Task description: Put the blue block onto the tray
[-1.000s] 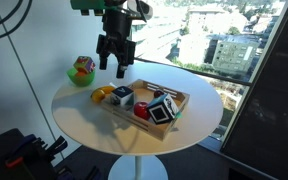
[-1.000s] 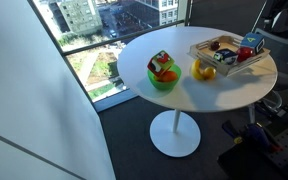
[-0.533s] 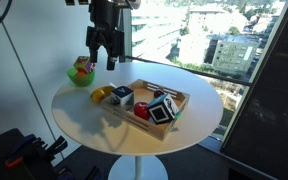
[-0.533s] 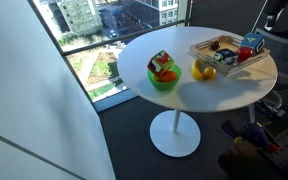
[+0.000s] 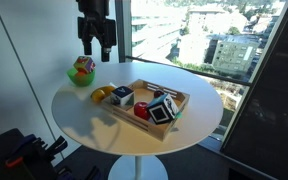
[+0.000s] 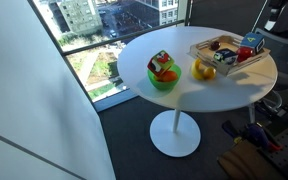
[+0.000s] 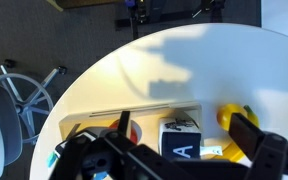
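Since the blue block (image 6: 250, 44) already sits on the tray (image 5: 169, 89), the empty, wide-spread fingers (image 5: 85, 44) at upper left could clip the yellow object if lowered.

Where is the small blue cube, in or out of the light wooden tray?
In. The blue cube sits inside the wooden tray, between its low rims.

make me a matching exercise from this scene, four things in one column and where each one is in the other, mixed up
Things:
1. blue block
2. green bowl
3. yellow object
4. gripper

Places:
A. up in the air, above the table
B. on the table, right beside the tray
C. in the tray
D. on the table apart from the tray, with a cube inside

Pairs: 1-C, 2-D, 3-B, 4-A
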